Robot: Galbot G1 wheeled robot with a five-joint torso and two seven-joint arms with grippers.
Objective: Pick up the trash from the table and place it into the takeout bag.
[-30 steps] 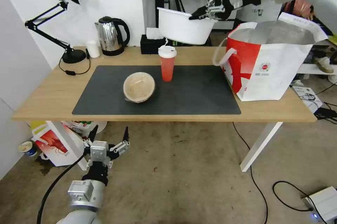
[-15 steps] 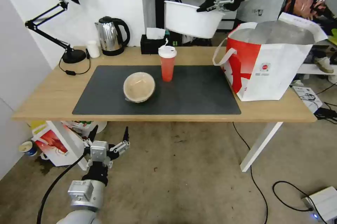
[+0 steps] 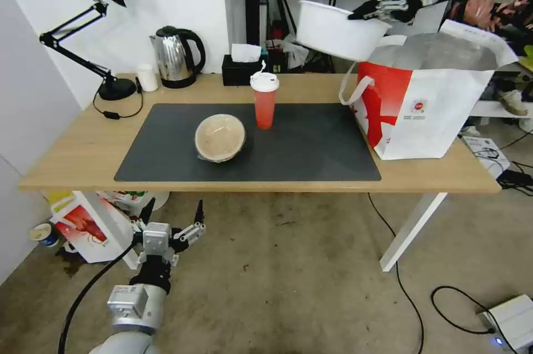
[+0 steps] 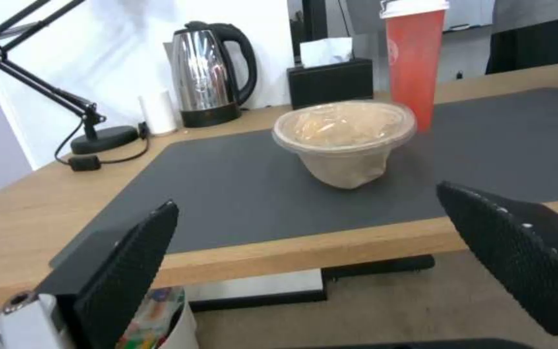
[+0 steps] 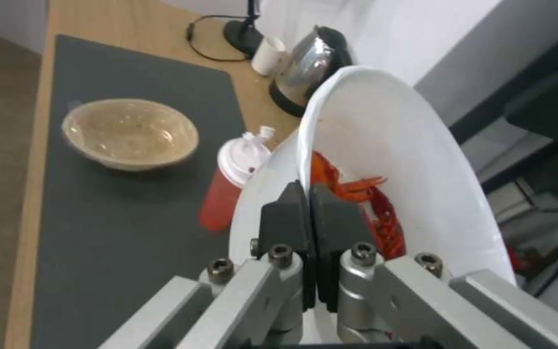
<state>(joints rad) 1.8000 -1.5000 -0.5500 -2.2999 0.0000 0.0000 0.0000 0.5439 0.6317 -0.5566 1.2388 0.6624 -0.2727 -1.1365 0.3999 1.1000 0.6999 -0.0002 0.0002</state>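
My right gripper [image 3: 371, 11] is shut on the rim of the white round bowl [image 3: 337, 30], held high in the air just left of the takeout bag [image 3: 427, 99]. In the right wrist view its fingertips [image 5: 309, 203] pinch the bowl's rim [image 5: 414, 145], and red crayfish shells [image 5: 363, 203] lie inside. The tall red drink cup [image 3: 265, 100] and the tan lidded bowl [image 3: 220, 137] stand on the dark mat [image 3: 311, 148] of the table [image 3: 66, 148]. My left gripper [image 3: 172, 220] is held open in front of the table's front edge, facing the tan bowl [image 4: 346, 140].
Along the table's back edge stand a black desk lamp [image 3: 105, 32], a small white cup [image 3: 147, 76], a steel kettle [image 3: 176, 57] and a black tissue box [image 3: 241, 68]. A smaller red-and-white bag [image 3: 91, 226] sits on the floor under the table's left end.
My right gripper has carried the white bowl to the right and slightly up, from above the drink cup to beside the takeout bag's opening. The left arm has stayed still.
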